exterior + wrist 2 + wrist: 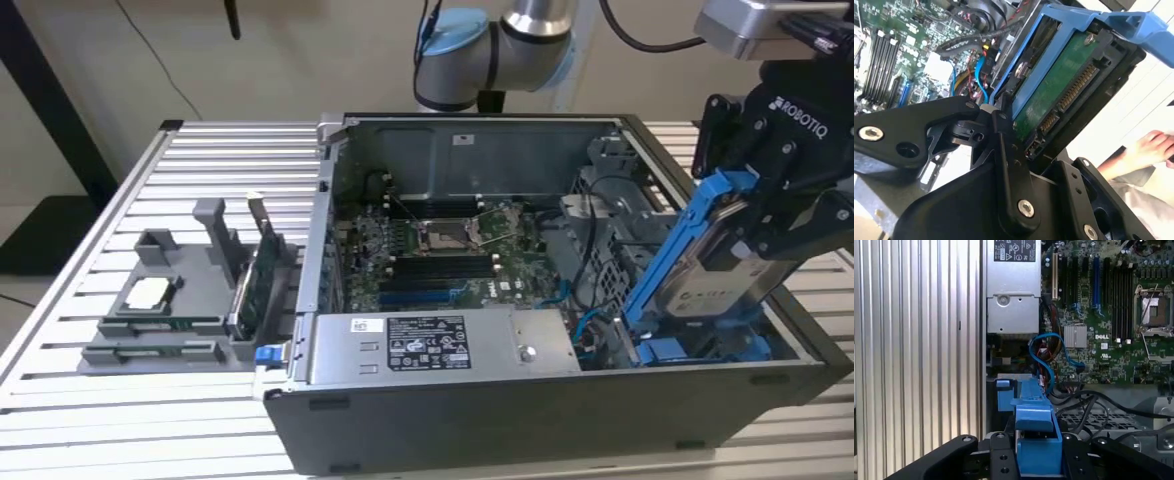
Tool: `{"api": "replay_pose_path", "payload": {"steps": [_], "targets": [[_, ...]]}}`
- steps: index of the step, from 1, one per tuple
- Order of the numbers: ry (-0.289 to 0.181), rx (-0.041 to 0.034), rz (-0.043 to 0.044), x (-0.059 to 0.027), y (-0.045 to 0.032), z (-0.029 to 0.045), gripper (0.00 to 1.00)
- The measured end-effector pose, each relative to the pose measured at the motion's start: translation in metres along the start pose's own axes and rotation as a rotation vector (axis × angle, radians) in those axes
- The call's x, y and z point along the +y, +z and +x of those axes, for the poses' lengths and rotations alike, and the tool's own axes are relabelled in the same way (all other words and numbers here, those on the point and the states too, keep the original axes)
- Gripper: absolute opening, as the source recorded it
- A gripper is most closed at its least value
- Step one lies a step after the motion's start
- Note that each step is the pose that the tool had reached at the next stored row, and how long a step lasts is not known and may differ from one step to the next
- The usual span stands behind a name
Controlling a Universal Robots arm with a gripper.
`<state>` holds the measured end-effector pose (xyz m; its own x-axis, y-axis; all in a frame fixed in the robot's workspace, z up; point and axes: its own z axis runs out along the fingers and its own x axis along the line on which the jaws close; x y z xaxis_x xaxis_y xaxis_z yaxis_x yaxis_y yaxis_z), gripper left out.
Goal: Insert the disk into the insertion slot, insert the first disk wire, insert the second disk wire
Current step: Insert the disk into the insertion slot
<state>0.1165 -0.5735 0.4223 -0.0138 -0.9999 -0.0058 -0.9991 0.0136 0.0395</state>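
Observation:
My gripper (750, 232) is shut on the disk (709, 287), a silver-grey drive with a white label in a bright blue carrier. The disk hangs tilted over the open computer case (534, 410) at the exterior view's right. Its lower end reaches down to the blue insertion slot (697, 351) in the case's near right corner. In the second wrist view the disk's green circuit board (1054, 85) and connector pins face the camera between my black fingers (1006, 165). The carrier's blue edge (1036, 437) also shows in the first wrist view. Blue disk wires (1046, 347) curl loose inside the case, beside the slot.
A silver labelled power-supply box (427, 345) lies along the case's near wall. The motherboard (441, 250) fills the case floor. On the slatted table (160, 170) at the exterior view's left stands a grey fixture (167, 305) with an upright green card (260, 270). A person's hand (1154, 147) is nearby.

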Motion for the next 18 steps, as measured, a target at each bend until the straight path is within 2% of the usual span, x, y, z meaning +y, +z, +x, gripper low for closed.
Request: {"api": "replay_pose_path", "payload": {"steps": [8,13,18], "targets": [[-0.015,-0.0109,-0.0002,-0.0014,0.0075,-0.001,0.33],[-0.02,-0.011,-0.0008,-0.0052,0.011,-0.0011,0.33],[-0.022,-0.0091,-0.0062,-0.0083,0.0155,-0.0011,0.33]]}}
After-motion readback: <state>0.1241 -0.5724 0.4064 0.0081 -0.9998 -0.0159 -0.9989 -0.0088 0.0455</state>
